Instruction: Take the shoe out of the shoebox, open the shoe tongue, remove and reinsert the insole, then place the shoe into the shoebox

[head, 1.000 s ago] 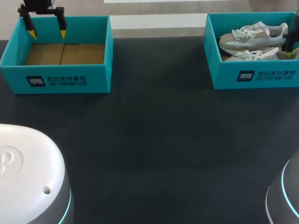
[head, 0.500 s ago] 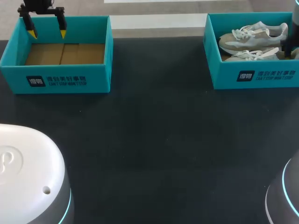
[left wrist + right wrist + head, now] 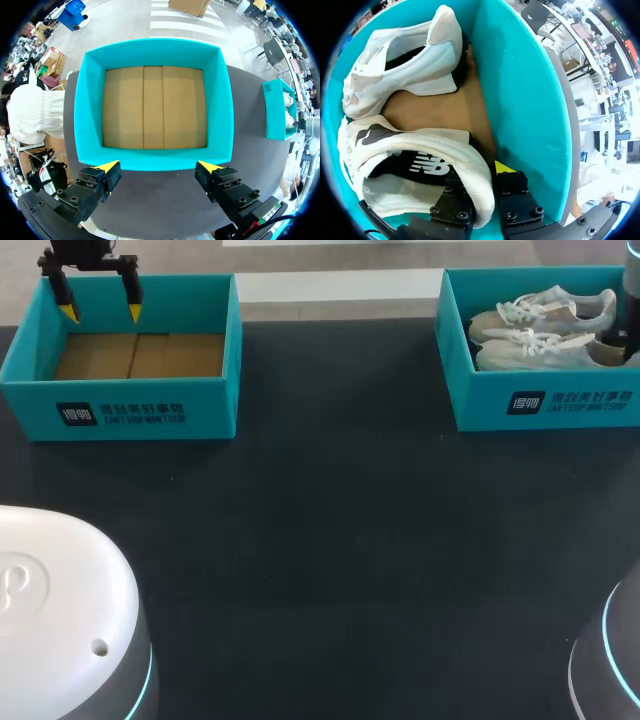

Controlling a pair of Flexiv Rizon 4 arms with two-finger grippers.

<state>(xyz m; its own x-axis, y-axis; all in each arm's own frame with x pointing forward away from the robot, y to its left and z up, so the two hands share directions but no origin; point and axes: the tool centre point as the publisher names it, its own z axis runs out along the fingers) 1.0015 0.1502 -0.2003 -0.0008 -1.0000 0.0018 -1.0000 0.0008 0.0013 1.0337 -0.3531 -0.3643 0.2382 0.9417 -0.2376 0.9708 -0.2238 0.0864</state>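
From above, I see the dark tabletop (image 3: 330, 540) with two blue boxes at its far side, well apart. The empty box (image 3: 120, 415) is on the left. My left tool (image 3: 101, 312) hangs over that box's far edge with its yellow tips spread open. The shoebox (image 3: 545, 400) is on the right, with two pale shoes side by side in it: the far shoe (image 3: 545, 310) and the near shoe (image 3: 540, 352). My right arm (image 3: 630, 290) comes down at the heel end of the shoes. From up here I cannot see its fingers. A white round part of my rig (image 3: 60, 620) fills the near left corner.

The left wrist camera looks straight down into the empty box and shows its brown cardboard floor (image 3: 155, 107). The left tool's fingers stand wide apart, just outside one wall of this box, touching no thing. The shoebox shows off to one side.

The right wrist camera shows what the top view hides. My right tool (image 3: 480, 172) is closed on the heel of the near shoe. One finger (image 3: 506, 167) is outside the heel, squeezed between the shoe and the blue box wall. The other finger is inside the shoe, with its yellow tip hidden. The near shoe rests in the shoebox, and the far shoe lies ahead of it with bare brown floor between them.
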